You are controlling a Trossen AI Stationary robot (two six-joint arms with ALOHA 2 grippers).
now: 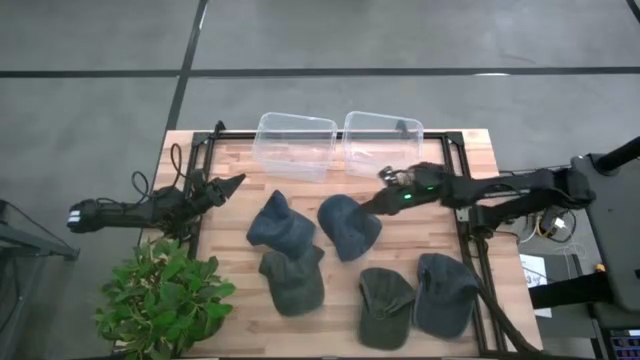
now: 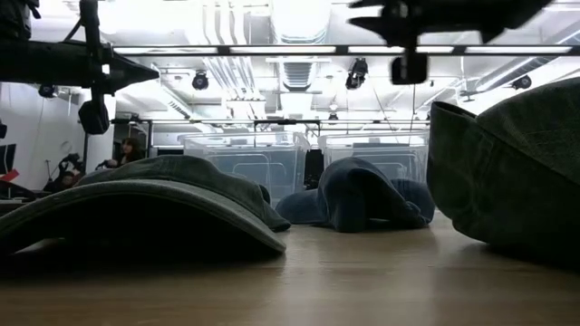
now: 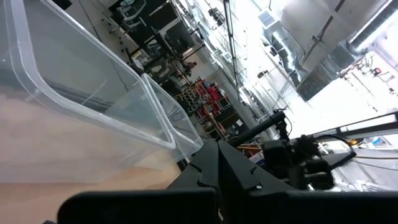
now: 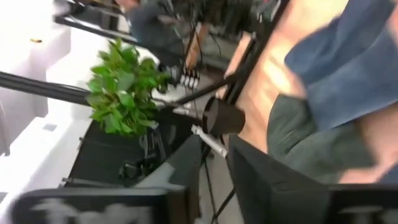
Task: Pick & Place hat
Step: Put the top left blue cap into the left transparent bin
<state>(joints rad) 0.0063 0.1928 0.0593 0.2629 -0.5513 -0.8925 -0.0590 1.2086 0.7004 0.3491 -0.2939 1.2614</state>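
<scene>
My right gripper (image 1: 383, 200) hangs over the middle of the wooden table (image 1: 470, 150), just at the upper right edge of a blue hat (image 1: 350, 226), with the green light on my wrist glowing behind it. In my right wrist view the two dark fingers (image 4: 261, 180) stand a little apart with nothing between them, so that claw is narrowly parted and holds nothing; beyond them I see blue cloth, a grey-green hat and the potted plant (image 4: 121, 87) off the table's edge. My left gripper (image 1: 232, 184) waits at the table's left edge, pointing toward the bins, and its fingers (image 3: 230, 168) lie pressed together to a point, closed on nothing. Five hats lie on the table: a second blue hat (image 1: 278, 222) just left of the first, a dark green hat (image 1: 293, 278) touching it below, and toward the front right a green cap (image 1: 385, 305) beside a grey-blue cap (image 1: 445, 292). Two clear plastic bins stand side by side along the far edge, the left bin (image 1: 295, 145) and the right bin (image 1: 383, 140), and I cannot tell whether anything lies in them. The plant (image 1: 165, 295) sits at the table's front left corner.
</scene>
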